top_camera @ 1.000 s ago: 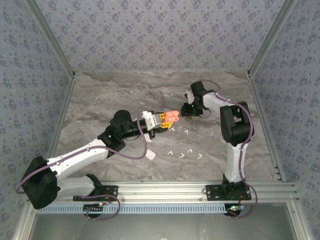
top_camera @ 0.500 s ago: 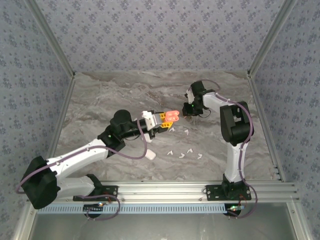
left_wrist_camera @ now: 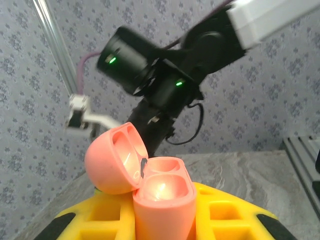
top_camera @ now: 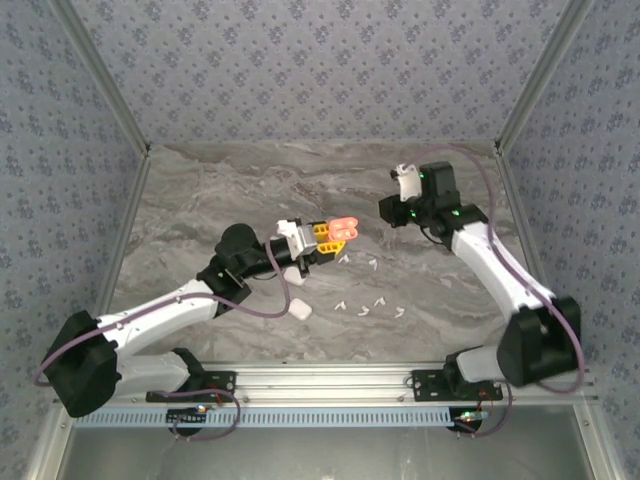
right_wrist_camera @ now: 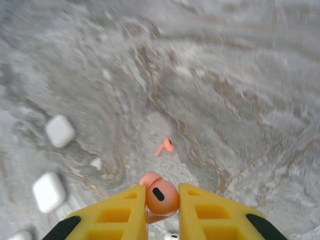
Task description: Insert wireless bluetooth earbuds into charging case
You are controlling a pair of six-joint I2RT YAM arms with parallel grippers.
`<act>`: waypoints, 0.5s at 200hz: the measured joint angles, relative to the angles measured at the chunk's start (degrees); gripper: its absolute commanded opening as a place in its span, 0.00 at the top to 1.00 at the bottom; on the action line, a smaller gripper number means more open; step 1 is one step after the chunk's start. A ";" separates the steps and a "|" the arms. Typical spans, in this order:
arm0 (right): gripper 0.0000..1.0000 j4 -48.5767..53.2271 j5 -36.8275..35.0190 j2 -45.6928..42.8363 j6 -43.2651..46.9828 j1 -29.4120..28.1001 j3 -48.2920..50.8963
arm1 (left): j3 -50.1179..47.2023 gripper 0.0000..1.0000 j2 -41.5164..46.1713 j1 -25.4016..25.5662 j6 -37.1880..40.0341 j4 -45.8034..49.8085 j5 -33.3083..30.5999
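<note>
My left gripper [top_camera: 333, 237] is shut on the open coral charging case [top_camera: 343, 227], holding it upright above mid-table. In the left wrist view the case [left_wrist_camera: 163, 194] stands between the yellow fingers [left_wrist_camera: 227, 215], lid [left_wrist_camera: 112, 161] swung back, both wells showing. My right gripper [top_camera: 390, 211] hovers just right of the case, shut on a coral earbud [right_wrist_camera: 162, 198] between its yellow fingers [right_wrist_camera: 212, 212]. A second coral earbud [right_wrist_camera: 165, 146] lies on the marble below. Several white earbuds [top_camera: 363, 309] are scattered in front of the case.
Two white cases [right_wrist_camera: 60, 131] [right_wrist_camera: 48, 191] lie on the marble, with a white earbud [right_wrist_camera: 96, 163] between them. A white case [top_camera: 300, 311] sits beside the left forearm. Metal frame rails [top_camera: 525, 250] and patterned walls bound the table.
The right gripper closed on a coral earbud and lifted off the table, the arm swinging up and outward. The left gripper held the case in place.
</note>
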State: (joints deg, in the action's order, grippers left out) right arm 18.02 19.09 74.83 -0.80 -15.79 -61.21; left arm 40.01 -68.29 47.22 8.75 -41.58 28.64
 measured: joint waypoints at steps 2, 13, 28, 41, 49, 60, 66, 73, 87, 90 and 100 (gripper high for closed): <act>0.79 -0.42 0.26 -0.87 0.04 0.00 0.35 | 0.00 1.00 -0.11 -0.04 -0.24 -0.42 0.09; 0.79 -1.62 1.75 -5.22 0.48 0.00 1.92 | 0.00 1.00 -0.87 -0.42 -1.29 -2.03 0.52; 0.79 -3.04 3.82 -10.16 0.90 0.00 3.34 | 0.00 1.00 -2.16 -0.81 -2.62 -3.69 0.72; 0.79 -4.48 5.97 -14.12 1.27 0.00 4.15 | 0.00 1.00 -3.43 -1.16 -3.65 -4.83 0.92; 0.80 -5.35 7.37 -16.15 1.29 0.00 4.42 | 0.00 1.00 -4.22 -1.22 -4.20 -5.20 0.98; 0.80 -6.97 9.49 -18.67 1.29 -0.15 4.52 | 0.00 1.00 -5.16 -1.22 -4.87 -5.38 1.33; 0.80 -7.89 10.54 -19.71 1.27 -0.37 4.55 | 0.00 1.00 -5.75 -1.22 -5.31 -5.42 1.51; 0.80 -9.03 11.63 -20.81 1.29 -0.92 4.57 | 0.00 1.00 -6.25 -1.22 -5.73 -5.55 1.75; 0.80 -10.62 13.18 -22.23 1.51 -2.64 4.57 | 0.02 1.00 -7.26 -1.27 -6.47 -5.90 1.99; 0.80 -10.93 13.35 -22.43 1.66 -3.08 4.57 | 0.02 1.00 -7.39 -1.27 -6.56 -5.97 2.01; 0.80 -11.47 13.88 -22.80 2.25 -4.66 4.57 | 0.02 1.00 -7.96 -1.27 -7.04 -6.23 2.19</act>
State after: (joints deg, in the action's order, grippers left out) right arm 6.55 32.97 52.03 1.45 -20.45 -56.64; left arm 40.03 -76.25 45.95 1.72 -47.81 30.83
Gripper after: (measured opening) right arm 0.205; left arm 0.217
